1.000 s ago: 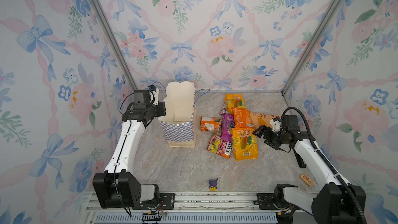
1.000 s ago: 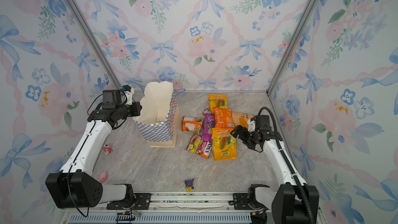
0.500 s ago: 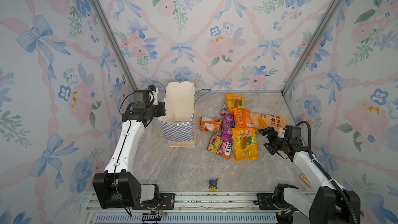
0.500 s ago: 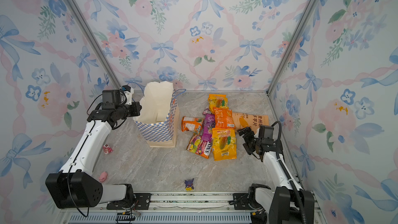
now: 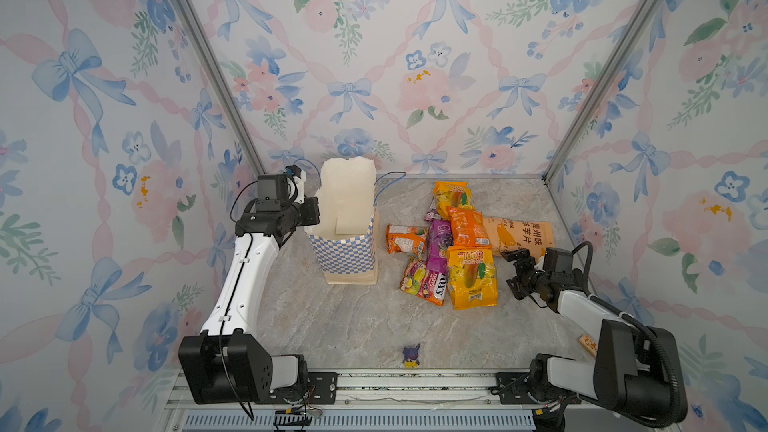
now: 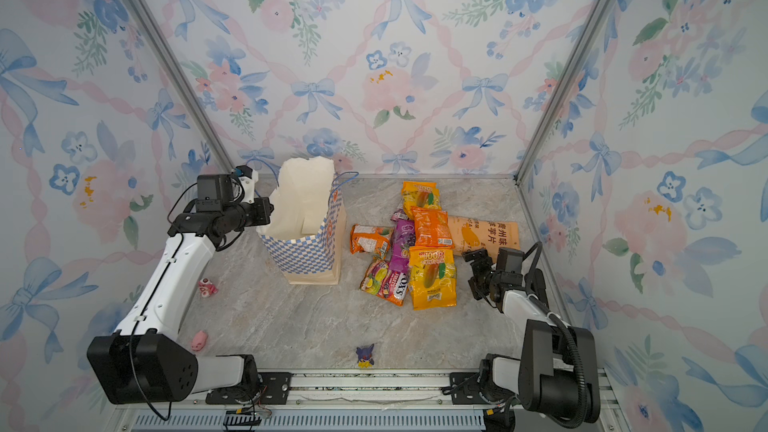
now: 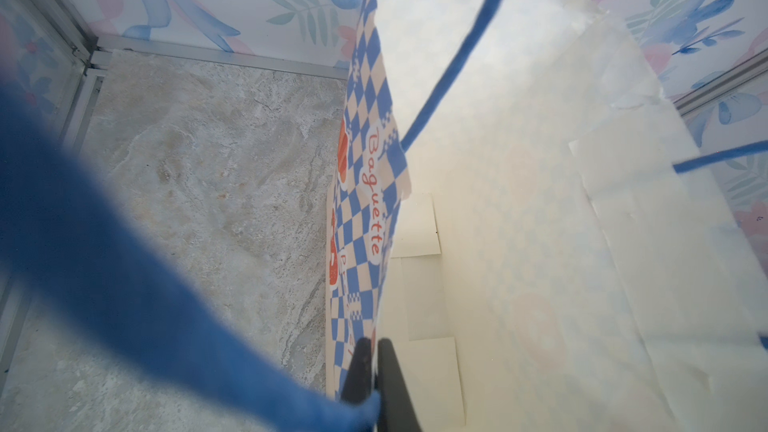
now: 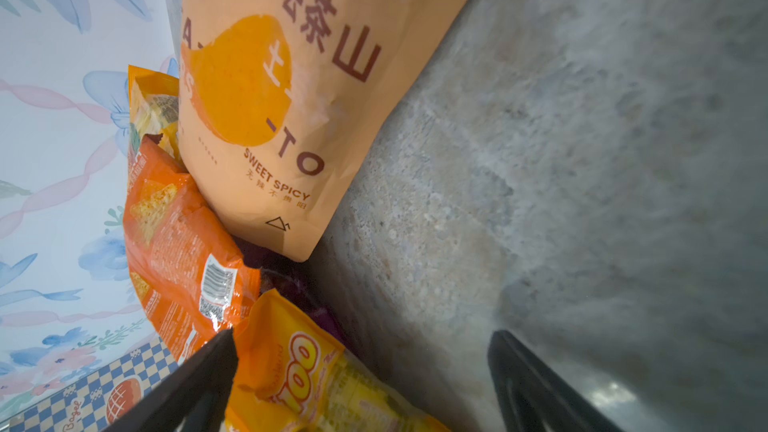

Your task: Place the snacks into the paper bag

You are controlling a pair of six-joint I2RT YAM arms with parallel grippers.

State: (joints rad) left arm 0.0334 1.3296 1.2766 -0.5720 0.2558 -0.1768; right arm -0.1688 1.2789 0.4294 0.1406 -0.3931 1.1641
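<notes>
1. At the right edge of the heap of snacks, the right gripper sits low with its jaws wide apart and nothing between them, just beside the yellow packet.
2. The step in hand looks like picking up that packet. The film is glossy and probably slippery, so a bite on the crimped end seam should hold better than one on the puffy middle.
3. The yellow packet overlaps the purple packet and lies next to the big pale orange packet. A straight lift before carrying it across should leave those two where they are.
4. The left gripper is pinched shut on the rim of the paper bag, which stands upright, left of the heap and apart from it. What the left wrist view shows of the white inside has no packets in it.
5. The table is flat grey marbled stone. A small figurine stands near its front edge, a wooden block lies beside the right arm, and two pink toys lie near the left arm.
6. Floral wallpaper with blue bows covers three sides, with metal posts in the corners.
</notes>
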